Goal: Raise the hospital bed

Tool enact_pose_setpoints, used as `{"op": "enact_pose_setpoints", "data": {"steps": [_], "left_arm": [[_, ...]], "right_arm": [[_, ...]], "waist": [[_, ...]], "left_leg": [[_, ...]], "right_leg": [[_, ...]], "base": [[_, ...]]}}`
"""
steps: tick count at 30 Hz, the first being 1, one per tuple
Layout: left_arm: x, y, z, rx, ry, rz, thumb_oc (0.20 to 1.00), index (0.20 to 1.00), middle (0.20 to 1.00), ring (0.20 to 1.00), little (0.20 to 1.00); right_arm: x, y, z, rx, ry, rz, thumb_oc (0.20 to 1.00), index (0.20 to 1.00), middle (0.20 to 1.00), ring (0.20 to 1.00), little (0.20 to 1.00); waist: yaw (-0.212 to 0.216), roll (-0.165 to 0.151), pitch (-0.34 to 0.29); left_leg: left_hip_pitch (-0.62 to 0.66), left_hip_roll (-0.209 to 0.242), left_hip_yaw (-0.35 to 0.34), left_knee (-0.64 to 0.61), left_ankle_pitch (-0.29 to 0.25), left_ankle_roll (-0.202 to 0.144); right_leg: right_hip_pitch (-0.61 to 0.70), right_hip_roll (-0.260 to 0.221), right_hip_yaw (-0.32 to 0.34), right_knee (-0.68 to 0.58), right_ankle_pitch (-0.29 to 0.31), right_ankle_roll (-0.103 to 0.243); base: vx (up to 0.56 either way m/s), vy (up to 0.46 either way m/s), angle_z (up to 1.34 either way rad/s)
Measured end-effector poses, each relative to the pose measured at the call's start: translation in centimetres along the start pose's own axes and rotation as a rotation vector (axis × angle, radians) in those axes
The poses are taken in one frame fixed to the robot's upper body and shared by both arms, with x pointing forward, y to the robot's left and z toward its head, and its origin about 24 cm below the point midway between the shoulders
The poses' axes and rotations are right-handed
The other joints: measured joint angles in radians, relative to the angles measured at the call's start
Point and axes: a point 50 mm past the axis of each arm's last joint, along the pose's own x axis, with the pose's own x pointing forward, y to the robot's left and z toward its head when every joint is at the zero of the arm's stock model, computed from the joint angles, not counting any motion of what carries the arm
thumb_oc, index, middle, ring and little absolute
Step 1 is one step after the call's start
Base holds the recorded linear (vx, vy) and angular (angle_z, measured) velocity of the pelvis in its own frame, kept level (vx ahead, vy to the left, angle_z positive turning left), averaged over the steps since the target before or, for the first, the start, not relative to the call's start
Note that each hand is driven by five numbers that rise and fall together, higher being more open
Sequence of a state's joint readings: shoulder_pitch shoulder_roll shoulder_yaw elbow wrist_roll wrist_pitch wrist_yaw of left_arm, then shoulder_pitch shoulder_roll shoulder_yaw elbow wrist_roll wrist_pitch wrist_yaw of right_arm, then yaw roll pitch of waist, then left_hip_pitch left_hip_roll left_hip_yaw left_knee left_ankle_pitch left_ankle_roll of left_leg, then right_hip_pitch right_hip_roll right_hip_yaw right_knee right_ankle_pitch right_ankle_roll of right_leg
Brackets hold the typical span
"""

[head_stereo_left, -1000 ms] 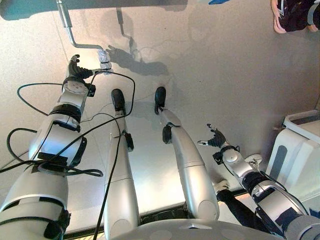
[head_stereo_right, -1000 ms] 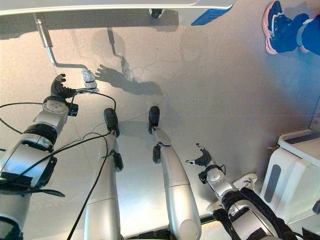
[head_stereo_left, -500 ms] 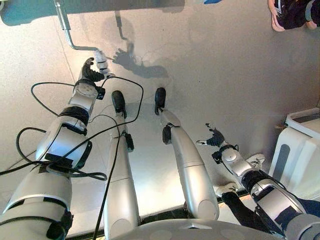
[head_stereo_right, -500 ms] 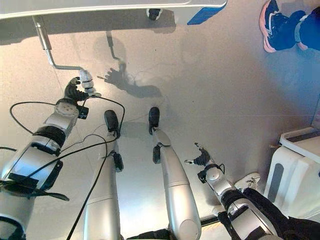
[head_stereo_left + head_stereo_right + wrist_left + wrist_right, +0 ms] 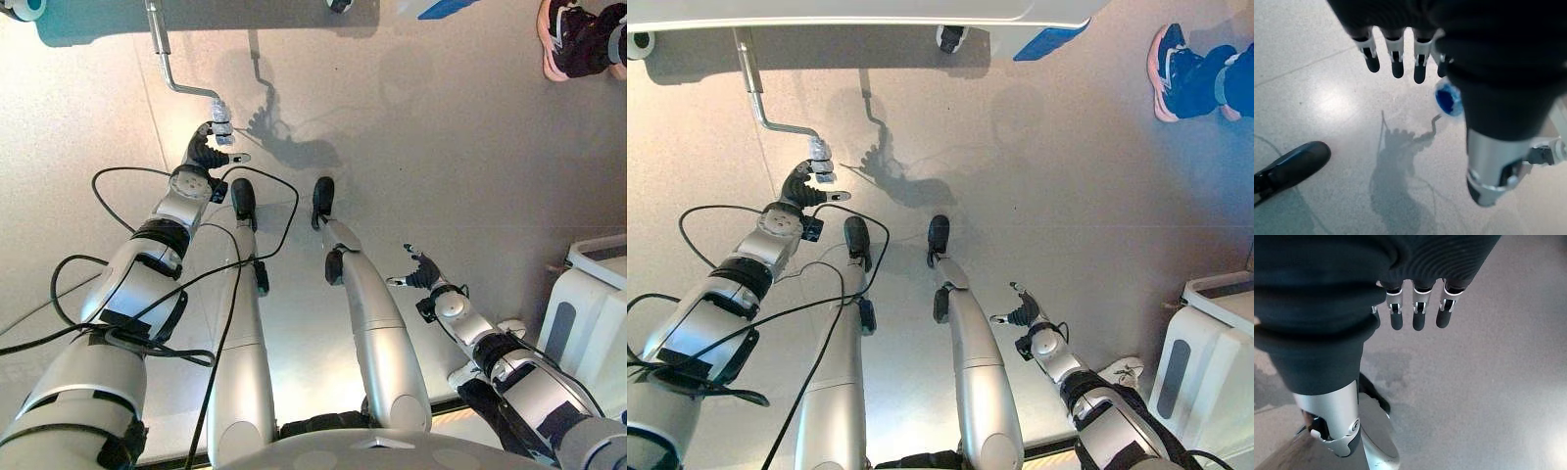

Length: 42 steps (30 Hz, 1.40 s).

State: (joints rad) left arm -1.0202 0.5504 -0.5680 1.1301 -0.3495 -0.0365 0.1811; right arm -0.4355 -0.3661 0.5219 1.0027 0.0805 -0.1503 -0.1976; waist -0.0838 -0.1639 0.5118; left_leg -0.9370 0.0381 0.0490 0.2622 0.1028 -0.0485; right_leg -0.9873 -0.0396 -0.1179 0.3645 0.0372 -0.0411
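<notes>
The hospital bed's pale frame (image 5: 872, 12) runs along the far edge of the floor. A bent metal crank (image 5: 165, 69) hangs down from it and ends in a ribbed silver grip (image 5: 221, 116). My left hand (image 5: 204, 152) is stretched out just below that grip, its fingers open, and the grip sits at the fingertips. The grip's blue end cap (image 5: 1448, 98) lies beside my straight fingers (image 5: 1396, 61), between them and the thumb. My right hand (image 5: 423, 272) hangs low at my right side, open and holding nothing, fingers (image 5: 1418, 316) straight over bare floor.
A person's blue and pink shoe (image 5: 1181, 69) stands on the floor at the far right. A white box-shaped unit (image 5: 588, 313) sits close by my right side. Bed casters (image 5: 950, 37) show under the frame, with a blue part (image 5: 1050, 41) beside one.
My left hand has travelled right, from beside the crank's grip to just under it. The view has shifted, showing more of the bed. The right hand has stayed put.
</notes>
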Motion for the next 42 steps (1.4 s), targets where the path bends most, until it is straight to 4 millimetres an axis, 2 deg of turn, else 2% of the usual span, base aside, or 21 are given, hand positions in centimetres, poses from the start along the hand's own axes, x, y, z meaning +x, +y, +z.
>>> {"op": "enact_pose_setpoints", "data": {"steps": [15, 22, 29, 38, 42], "left_arm": [[0.1, -0.7, 0.5, -0.016, 0.001, 0.003, 1.0, 1.0, 1.0, 1.0, 1.0], [0.5, -0.1, 1.4, -0.03, 0.004, 0.024, 1.0, 1.0, 1.0, 1.0, 1.0], [1.0, 0.6, 3.9, -0.04, -0.042, 0.044, 1.0, 1.0, 1.0, 1.0, 1.0], [1.0, 0.9, 3.7, -0.037, -0.027, 0.056, 1.0, 1.0, 1.0, 1.0, 1.0], [1.1, 1.3, 4.2, -0.038, -0.036, 0.064, 1.0, 1.0, 1.0, 1.0, 1.0]], "right_arm": [[-0.1, 0.1, -0.9, -0.014, 0.04, 0.013, 1.0, 1.0, 1.0, 1.0, 1.0], [-0.1, 0.1, -0.9, -0.014, 0.043, 0.015, 1.0, 1.0, 1.0, 1.0, 1.0], [-0.2, 0.1, -1.1, -0.015, 0.047, 0.018, 1.0, 1.0, 1.0, 1.0, 1.0], [-0.2, 0.1, -1.2, -0.016, 0.052, 0.02, 1.0, 1.0, 1.0, 1.0, 1.0], [-0.2, 0.1, -1.3, -0.017, 0.056, 0.02, 1.0, 1.0, 1.0, 1.0, 1.0]], "waist": [[-0.008, 0.0, 0.0], [-0.012, 0.0, 0.0], [-0.014, 0.0, 0.0], [-0.021, 0.0, -0.001], [-0.023, -0.002, -0.001]], "left_leg": [[0.024, 0.002, 0.0, -0.011, 0.0, -0.003], [0.02, 0.001, 0.001, -0.015, 0.002, -0.001], [0.018, 0.0, 0.001, -0.018, 0.001, -0.001], [0.015, 0.0, 0.001, -0.02, 0.001, -0.001], [0.002, 0.0, 0.001, -0.019, 0.001, 0.0]], "right_leg": [[0.023, 0.003, 0.001, -0.014, 0.005, 0.0], [0.023, 0.004, 0.001, -0.026, 0.006, 0.001], [0.022, 0.004, 0.001, -0.032, 0.006, 0.001], [0.02, 0.005, 0.001, -0.035, 0.006, 0.001], [0.007, 0.005, 0.001, -0.034, 0.007, 0.002]], "base": [[0.0, 0.0, 0.0], [0.0, 0.001, 0.0], [0.0, 0.0, 0.0], [0.0, 0.0, 0.0], [0.0, 0.0, 0.0]]}}
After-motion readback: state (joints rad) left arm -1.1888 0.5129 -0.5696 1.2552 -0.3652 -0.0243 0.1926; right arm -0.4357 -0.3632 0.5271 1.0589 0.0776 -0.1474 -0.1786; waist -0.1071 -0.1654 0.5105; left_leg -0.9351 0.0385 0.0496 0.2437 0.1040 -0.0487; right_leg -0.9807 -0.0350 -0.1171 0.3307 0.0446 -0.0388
